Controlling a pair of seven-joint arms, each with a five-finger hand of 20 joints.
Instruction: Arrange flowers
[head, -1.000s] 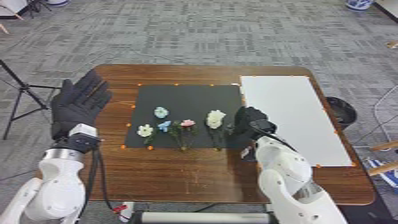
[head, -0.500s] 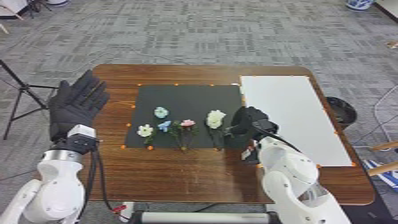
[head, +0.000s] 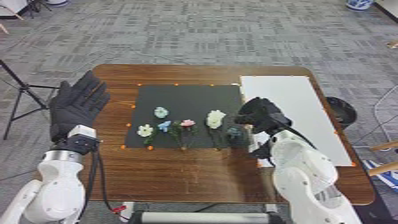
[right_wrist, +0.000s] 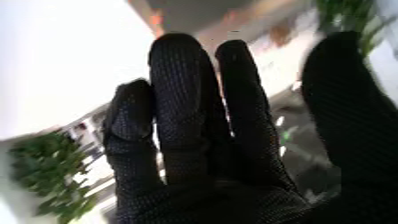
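In the head view my left hand (head: 78, 104) is held open, fingers straight, beyond the table's left edge. My right hand (head: 259, 114) is over the seam between the black mat (head: 187, 97) and the white board (head: 284, 100). Its glove (right_wrist: 191, 125) has extended fingers and holds nothing in the right wrist view. On the mat lie a pale blue flower (head: 161, 112), a small white one (head: 145, 131), another blue one (head: 164, 126), a pink one (head: 187, 123) and a large creamy white one (head: 215, 118). A dark bluish flower (head: 234, 132) lies near the mat's right edge, beside my right hand.
The brown table (head: 178, 175) extends around mat and board, with small orange markers along their edges. A dark bin (head: 341, 111) stands on the floor by the right edge. A black tripod (head: 24, 90) stands at the left.
My right hand has risen, with little sideways movement, uncovering the dark bluish flower. My left hand has stayed nearly still.
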